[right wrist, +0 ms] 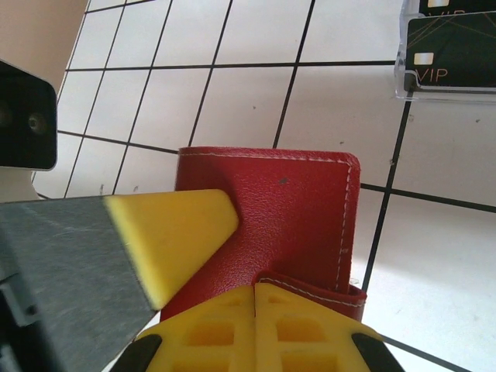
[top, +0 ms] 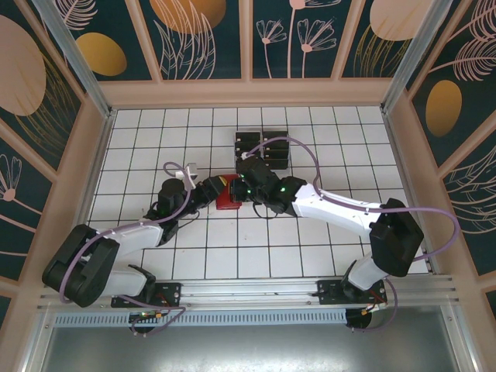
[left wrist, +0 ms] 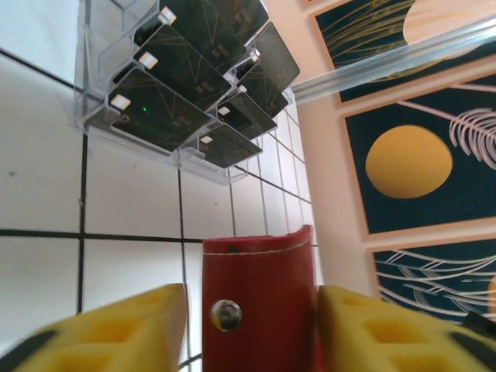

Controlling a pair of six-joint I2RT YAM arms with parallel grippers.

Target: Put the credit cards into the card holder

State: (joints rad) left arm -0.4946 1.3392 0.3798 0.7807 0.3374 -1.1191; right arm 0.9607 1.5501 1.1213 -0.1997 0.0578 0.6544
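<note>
The left arm rises from its base at the near left corner, elbow folded low, and reaches forward and right over the white tiled table (top: 155, 139). The left gripper (top: 215, 189) meets the small red leather folding card holder (top: 226, 203) near the middle of the table. In its wrist view the yellow fingers (left wrist: 124, 329) stand close on either side of the holder's raised flap. One pad touches the flap and the other is just beside it, so I cannot tell whether the grip is tight.

The right arm stretches from the near right corner, elbow out, forearm angled left. The right gripper (right wrist: 256, 291) is clenched, its tips at the holder's right edge. Just behind stands a clear plastic slotted rack (top: 263, 147) holding the thin black credit cards (left wrist: 186, 70), each tilted in its slot.
</note>
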